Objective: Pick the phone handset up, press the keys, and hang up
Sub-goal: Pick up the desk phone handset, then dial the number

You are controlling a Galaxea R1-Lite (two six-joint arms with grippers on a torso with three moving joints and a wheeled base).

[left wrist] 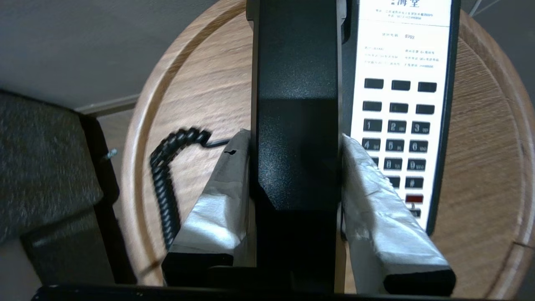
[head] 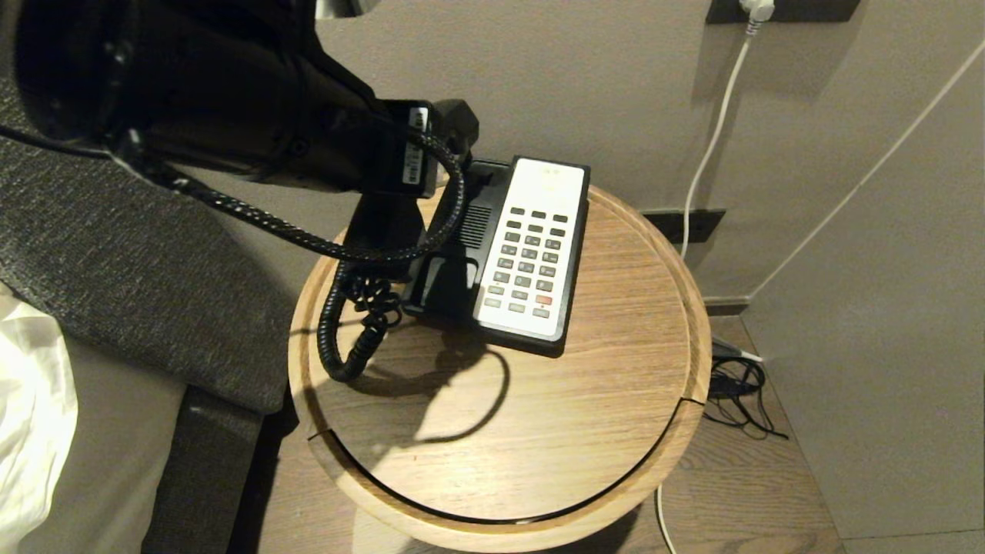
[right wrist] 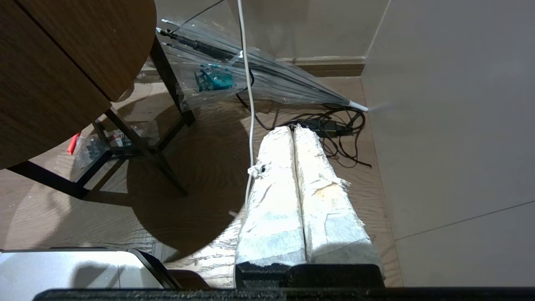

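Two taped fingers (left wrist: 234, 175) of left gripper (left wrist: 296, 167) clench phone handset (left wrist: 296, 104) mid-shaft, at nine o'clock of keys (left wrist: 395, 125); rigid, glossy, likely slippery, cord-tethered.

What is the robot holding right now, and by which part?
The left gripper holds the handset, clamped across its middle; the right gripper holds nothing.

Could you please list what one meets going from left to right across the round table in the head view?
coiled cord → phone handset held by the left gripper → speaker grille → keys → bare table
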